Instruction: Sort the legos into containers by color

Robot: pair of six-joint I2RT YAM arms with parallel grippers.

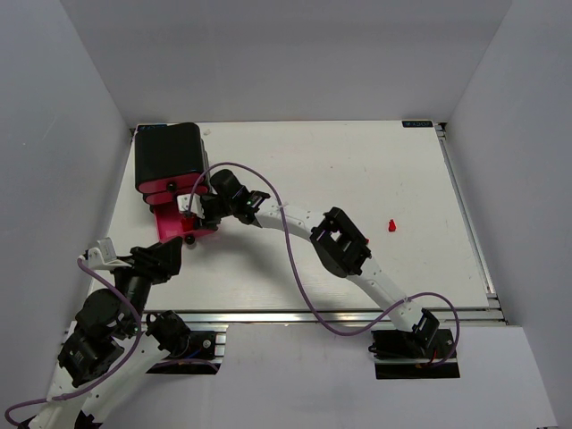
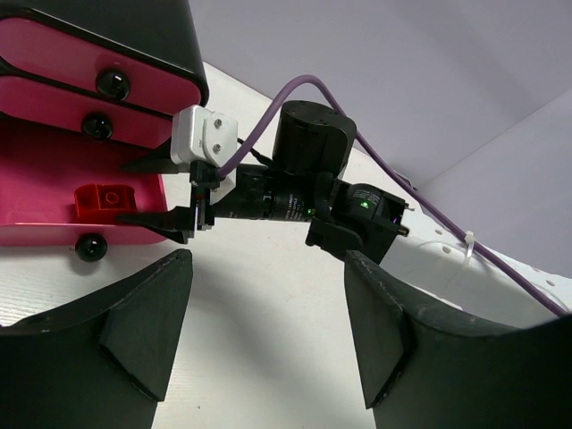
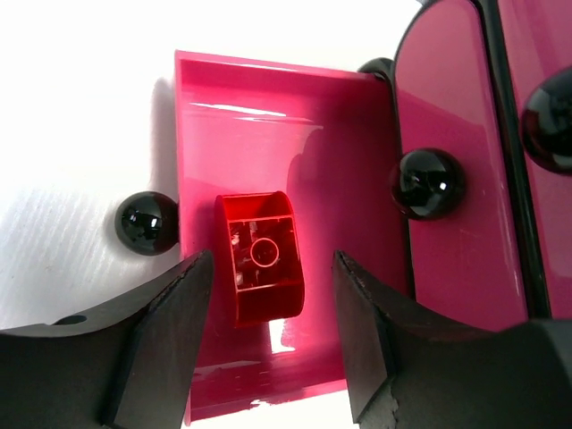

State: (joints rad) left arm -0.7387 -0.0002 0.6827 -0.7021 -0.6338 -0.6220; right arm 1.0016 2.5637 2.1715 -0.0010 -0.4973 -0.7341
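Right gripper [image 2: 134,191] over the pulled-out bottom drawer [image 3: 349,161], jaws apart, holding nothing. Red brick [image 3: 262,259] lies on the drawer floor between the fingers and appears clear of both, so it looks released. Left gripper [image 2: 268,322] high beside the drawer front, jaws apart, empty.

Second red brick [image 1: 391,225] alone on the desk [image 1: 357,161], well to the right of the drawer, on the right arm's side and far from the left. Too small to read its long axis. Judgement: the right arm is the one to fetch it.
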